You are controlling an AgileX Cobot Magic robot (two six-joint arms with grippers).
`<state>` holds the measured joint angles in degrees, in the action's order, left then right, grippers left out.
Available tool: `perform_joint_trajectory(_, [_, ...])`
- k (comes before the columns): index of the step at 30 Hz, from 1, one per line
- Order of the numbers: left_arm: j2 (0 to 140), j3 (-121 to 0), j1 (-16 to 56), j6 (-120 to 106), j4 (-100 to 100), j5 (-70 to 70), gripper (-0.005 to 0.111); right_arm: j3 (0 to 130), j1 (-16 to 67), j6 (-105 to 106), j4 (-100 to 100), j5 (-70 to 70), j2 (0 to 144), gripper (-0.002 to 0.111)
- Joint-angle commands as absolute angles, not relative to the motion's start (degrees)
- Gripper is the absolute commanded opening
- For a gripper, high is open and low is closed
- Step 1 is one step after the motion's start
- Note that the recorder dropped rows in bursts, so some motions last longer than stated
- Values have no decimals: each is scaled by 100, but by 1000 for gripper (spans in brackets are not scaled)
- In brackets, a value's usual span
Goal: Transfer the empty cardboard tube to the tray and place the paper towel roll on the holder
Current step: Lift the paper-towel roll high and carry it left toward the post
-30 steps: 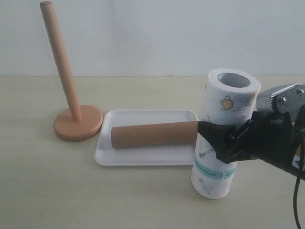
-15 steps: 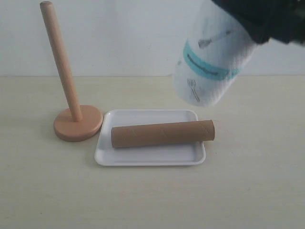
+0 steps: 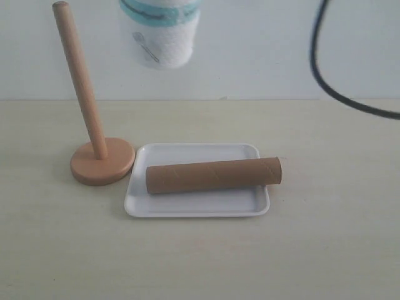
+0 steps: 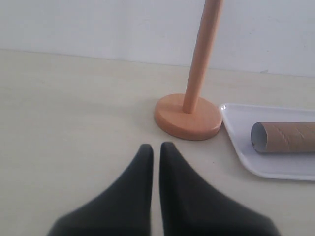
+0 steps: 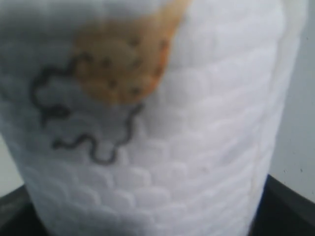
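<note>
The brown empty cardboard tube lies lengthwise in the white tray; one end juts slightly past the tray's right rim. The wooden holder stands bare to the tray's left, dowel upright. The paper towel roll hangs high in the air, to the right of the dowel's top, teal band showing, its upper part cut off by the frame. It fills the right wrist view, where my right gripper is shut on it, with dark fingers at its sides. My left gripper is shut and empty, low over the table short of the holder's base.
A black cable loops down at the upper right of the exterior view. A pale wall runs behind the table's far edge. The left wrist view also shows the tray and the tube's open end.
The right gripper lifted the paper towel roll off the table right of the tray and carried it up and left, to beside the dowel's top. Tube, tray and holder stayed put.
</note>
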<state>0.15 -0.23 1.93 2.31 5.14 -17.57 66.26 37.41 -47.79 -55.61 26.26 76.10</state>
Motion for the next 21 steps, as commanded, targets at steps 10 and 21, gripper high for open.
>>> perform_joint_trajectory(10, [0,0,179,201,505,-1757,4,10040,4058,-4537,-4749,2141,10079,0])
perform_joint_trajectory(21, [0,0,179,201,505,-1757,4,11960,4460,-4731,-4905,1411,11325,0])
